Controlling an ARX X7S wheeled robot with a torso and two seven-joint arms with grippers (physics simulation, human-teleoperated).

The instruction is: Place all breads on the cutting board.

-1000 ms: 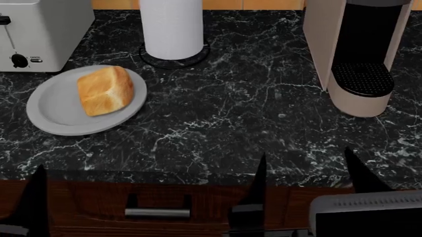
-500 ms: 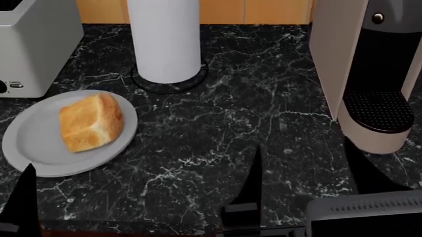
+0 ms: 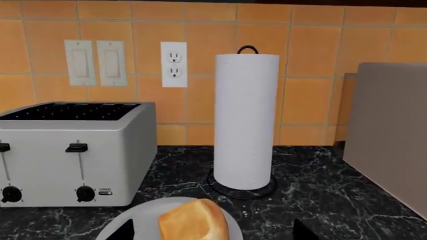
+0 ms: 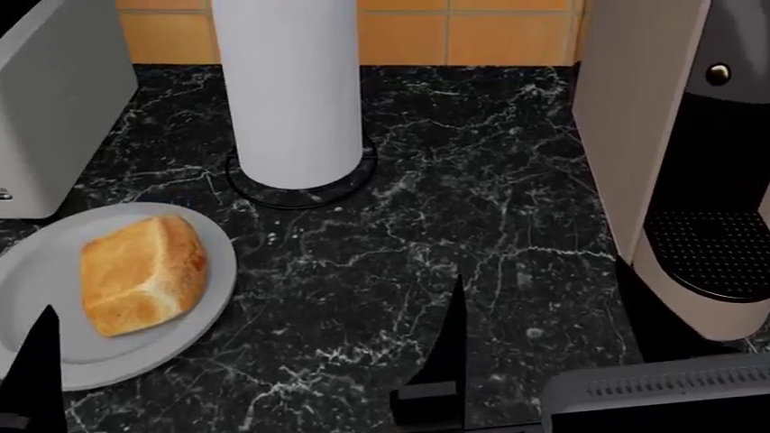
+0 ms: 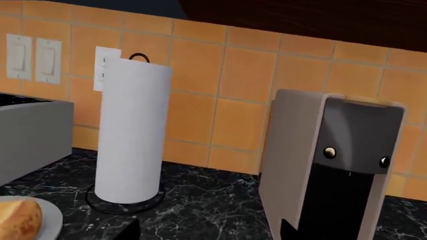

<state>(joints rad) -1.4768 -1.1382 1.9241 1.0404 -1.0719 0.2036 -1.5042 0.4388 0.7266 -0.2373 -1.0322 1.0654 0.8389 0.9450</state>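
Since a second ago the view has advanced over the counter [image 4: 481,225]. Loaf chunk [image 4: 142,273] rests on the grey plate [image 4: 72,361], near the toaster [image 3: 73,150]. Both grippers spread open, empty.

The loaf chunk [image 4: 141,273] was pale golden, browner along its crust; the plate [image 4: 211,298] under it was plain grey; the countertop [image 4: 481,207] was black, veined with white; the paper towel roll [image 4: 288,81] was white; the toaster [image 3: 73,155] was silver-grey; the wall tiles [image 5: 247,85] were orange; the coffee machine [image 5: 330,165] was beige with a black front.
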